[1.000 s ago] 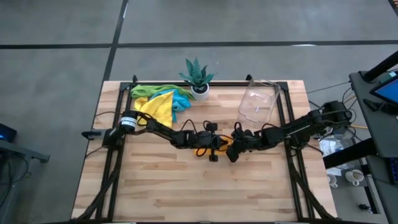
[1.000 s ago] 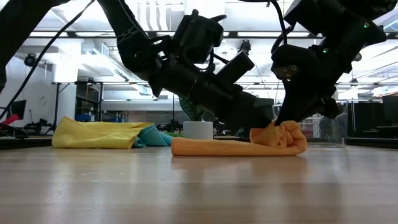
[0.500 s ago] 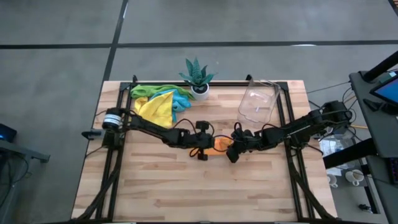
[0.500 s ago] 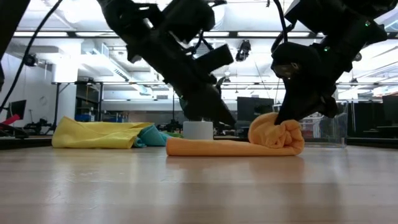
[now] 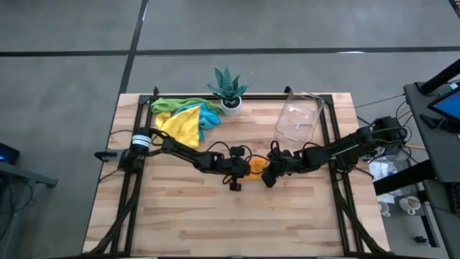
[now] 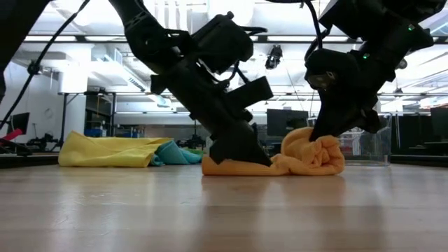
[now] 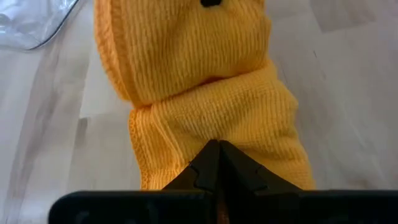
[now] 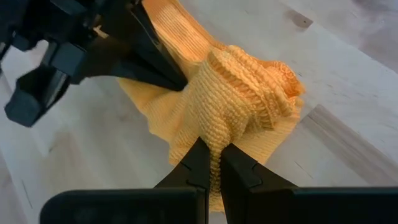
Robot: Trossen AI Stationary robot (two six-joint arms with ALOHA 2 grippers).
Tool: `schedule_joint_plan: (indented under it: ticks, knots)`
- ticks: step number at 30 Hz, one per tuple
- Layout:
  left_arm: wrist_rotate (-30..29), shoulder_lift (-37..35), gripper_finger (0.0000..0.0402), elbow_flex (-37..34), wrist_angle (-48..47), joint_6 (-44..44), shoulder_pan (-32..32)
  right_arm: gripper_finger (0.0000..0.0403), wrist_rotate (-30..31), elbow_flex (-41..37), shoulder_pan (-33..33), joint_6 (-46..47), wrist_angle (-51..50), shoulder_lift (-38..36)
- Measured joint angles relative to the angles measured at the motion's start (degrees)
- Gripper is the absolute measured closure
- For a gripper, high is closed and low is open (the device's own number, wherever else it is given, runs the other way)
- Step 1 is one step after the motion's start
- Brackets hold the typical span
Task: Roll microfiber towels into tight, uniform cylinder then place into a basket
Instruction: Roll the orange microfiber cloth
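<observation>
Wooden slat table (image 5: 215, 216) bears no writing; left gripper (image 5: 243, 171), closed empty, has returned onto the orange knitted towel (image 6: 308, 157), pinched by the right gripper (image 5: 269, 173).

High cam looks straight down on whole table (image 5: 187, 216). Low cam sits at tabletop level, facing across into room. Both wrist cams sit v. close on orange towel (image 7: 205, 93), also seen by high + low.

Towel (image 5: 256, 166) mid-tabletop (image 5: 215, 223) between left gripper (image 5: 243, 170) and right gripper (image 5: 269, 171), towel pile (image 5: 183, 117) at rear left, potted plant (image 5: 229, 88) just right of it, basket (image 5: 298, 119) at rear right
</observation>
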Motion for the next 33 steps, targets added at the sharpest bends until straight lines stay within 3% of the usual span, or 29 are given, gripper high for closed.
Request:
schedule_joint_plan:
  ticks: [12,22,33]
  knots:
    - [0.2,0.8,0.0401,1.2,-0.3,-0.1,0.0,0.0390,-0.3,5.1,-0.3,-0.4,-4.9,1.6]
    - [0.2,-0.1,0.0402,1.1,-5.0,-0.4,0.0,0.0390,-0.2,16.9,-1.2,-7.3,-20.3,14.2]
    - [0.1,-2.5,0.0402,0.6,-7.7,-0.6,-0.1,0.0390,3.2,24.1,-1.2,-9.0,-35.0,14.5]
